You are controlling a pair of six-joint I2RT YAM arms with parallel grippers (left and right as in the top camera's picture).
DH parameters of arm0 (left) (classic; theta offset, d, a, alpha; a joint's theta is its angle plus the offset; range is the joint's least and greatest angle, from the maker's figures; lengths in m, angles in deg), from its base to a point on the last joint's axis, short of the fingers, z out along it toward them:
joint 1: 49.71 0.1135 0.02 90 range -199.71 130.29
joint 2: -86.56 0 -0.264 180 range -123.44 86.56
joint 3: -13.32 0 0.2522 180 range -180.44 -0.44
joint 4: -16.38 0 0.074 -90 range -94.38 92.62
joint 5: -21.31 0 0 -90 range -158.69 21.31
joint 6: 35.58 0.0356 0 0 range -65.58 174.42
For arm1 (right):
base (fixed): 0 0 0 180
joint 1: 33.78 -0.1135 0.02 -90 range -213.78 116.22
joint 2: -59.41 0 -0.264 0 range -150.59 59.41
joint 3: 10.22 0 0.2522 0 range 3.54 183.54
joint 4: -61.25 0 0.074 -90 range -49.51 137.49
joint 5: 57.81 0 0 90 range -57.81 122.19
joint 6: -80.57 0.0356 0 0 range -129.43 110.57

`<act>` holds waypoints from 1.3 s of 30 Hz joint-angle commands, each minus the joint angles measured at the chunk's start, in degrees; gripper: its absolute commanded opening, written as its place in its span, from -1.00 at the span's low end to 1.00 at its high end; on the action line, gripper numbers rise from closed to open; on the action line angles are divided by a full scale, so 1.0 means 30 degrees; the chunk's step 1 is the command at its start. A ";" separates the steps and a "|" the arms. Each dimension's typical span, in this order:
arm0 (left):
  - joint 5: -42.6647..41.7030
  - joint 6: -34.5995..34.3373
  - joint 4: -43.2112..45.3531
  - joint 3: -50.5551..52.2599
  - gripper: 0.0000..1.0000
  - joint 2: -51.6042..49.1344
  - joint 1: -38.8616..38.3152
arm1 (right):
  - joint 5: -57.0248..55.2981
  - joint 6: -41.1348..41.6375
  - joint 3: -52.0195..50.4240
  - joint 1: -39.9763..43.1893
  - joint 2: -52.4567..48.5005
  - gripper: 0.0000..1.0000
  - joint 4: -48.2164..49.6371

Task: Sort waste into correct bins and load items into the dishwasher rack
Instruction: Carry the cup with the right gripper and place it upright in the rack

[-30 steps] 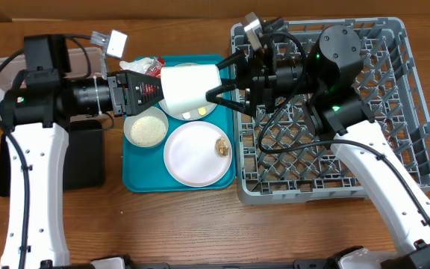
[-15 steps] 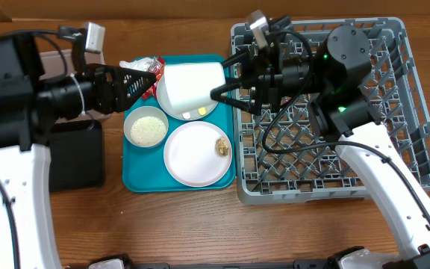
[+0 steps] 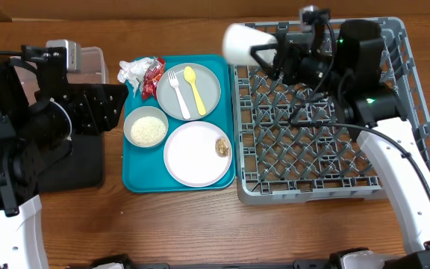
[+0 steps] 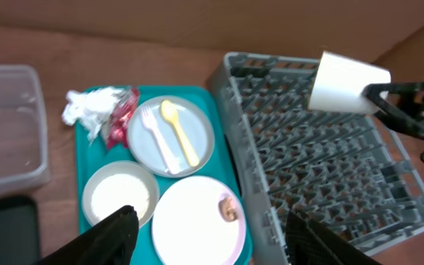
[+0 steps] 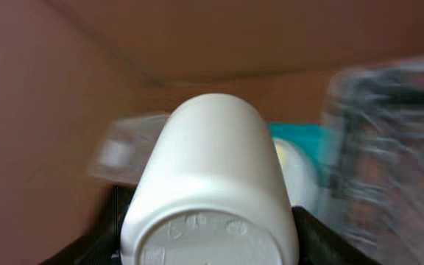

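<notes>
My right gripper (image 3: 263, 48) is shut on the small white cup (image 3: 241, 43), held on its side in the air over the far left corner of the grey dishwasher rack (image 3: 327, 142). The cup fills the right wrist view (image 5: 212, 169). My left gripper (image 4: 212, 243) is open and empty, raised above the table. The grey-blue plate (image 3: 209, 90) holds the white fork (image 3: 176, 91) and yellow spoon (image 3: 194, 86). The grey bowl (image 3: 146, 128) holds rice. The white-pink plate (image 3: 192, 155) carries a brown morsel (image 3: 222, 147). The napkin (image 3: 131, 69) and red wrapper (image 3: 152, 75) lie at the tray's far left corner.
The teal tray (image 3: 136, 175) sits left of the rack, touching it. The clear tub (image 3: 92, 60) stands at the far left and the black tray (image 3: 80, 161) is in front of it, partly under my left arm.
My right gripper has carried the cup from above the grey-blue plate down and right to the rack's far left corner, uncovering the fork and spoon. My left arm has pulled back to the left.
</notes>
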 commanded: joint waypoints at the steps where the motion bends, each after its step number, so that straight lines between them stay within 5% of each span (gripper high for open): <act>1: 0.1421 0.0051 -0.0335 -0.0342 0.34 0.0022 0.0066 | -0.8721 -0.2790 0.1464 0.0000 0.0714 0.02 -0.2535; 9: 0.1967 0.0386 -0.1253 -0.0342 0.35 -0.0211 0.0066 | -1.4950 -0.0736 0.5071 0.0685 0.0743 0.04 -1.2823; 15: 0.2135 0.0386 -0.1916 -0.0342 0.40 -0.0248 0.0066 | -1.5096 0.0226 0.5144 0.3060 0.0401 0.04 -1.7420; 25: 0.2127 0.0532 -0.1960 -0.0342 0.42 -0.0248 0.0066 | -1.3012 0.0248 0.4896 0.7737 -0.0823 0.04 -1.8309; 39: 0.2127 0.0532 -0.1996 -0.0342 0.48 -0.0248 0.0066 | -1.1351 0.0182 0.4014 0.7803 -0.3577 0.12 -1.6626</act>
